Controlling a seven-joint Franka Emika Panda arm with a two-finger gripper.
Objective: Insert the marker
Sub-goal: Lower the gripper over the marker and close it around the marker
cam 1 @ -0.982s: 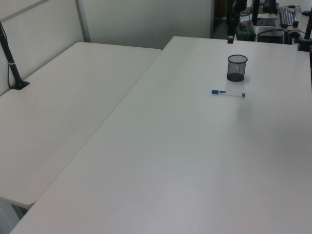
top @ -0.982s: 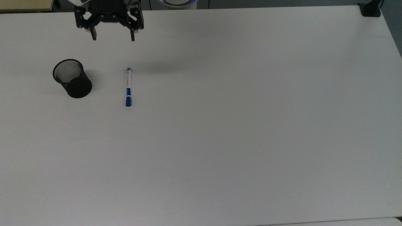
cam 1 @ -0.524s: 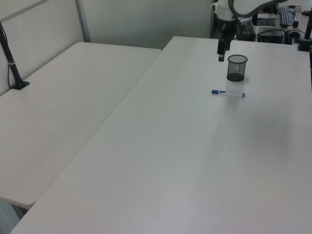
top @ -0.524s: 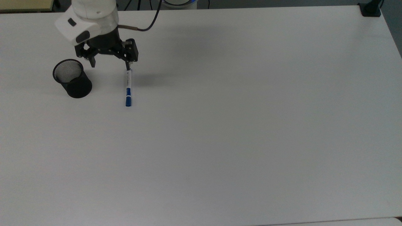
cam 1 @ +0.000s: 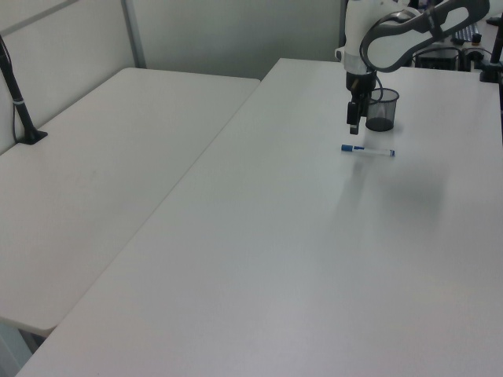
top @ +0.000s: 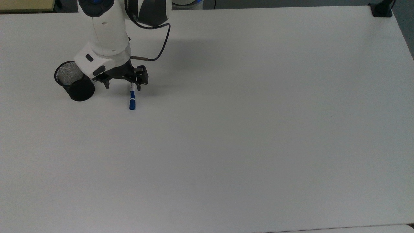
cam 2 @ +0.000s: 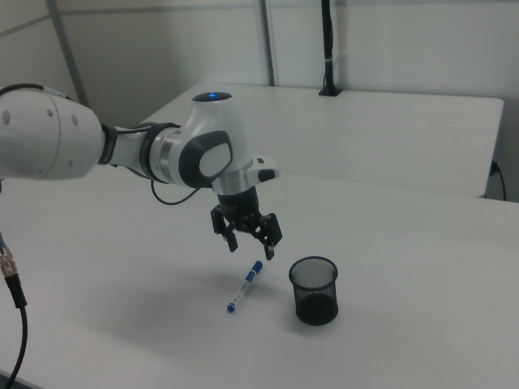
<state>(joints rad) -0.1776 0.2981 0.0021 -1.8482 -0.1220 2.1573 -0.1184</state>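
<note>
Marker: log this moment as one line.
gripper: open, above marker | marker: flat on table | cup: upright, empty | inserted: no

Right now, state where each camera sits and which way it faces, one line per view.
Top view: high above the table, looking down; arm enters from the top edge, open gripper over the marker, mesh cup beside.
Left view: low at a table end, looking along it; gripper, marker and cup lie far off.
Right view: the opposite side, near; the arm reaches in from the right view's left, gripper above the marker.
All three share marker, cup and gripper.
</note>
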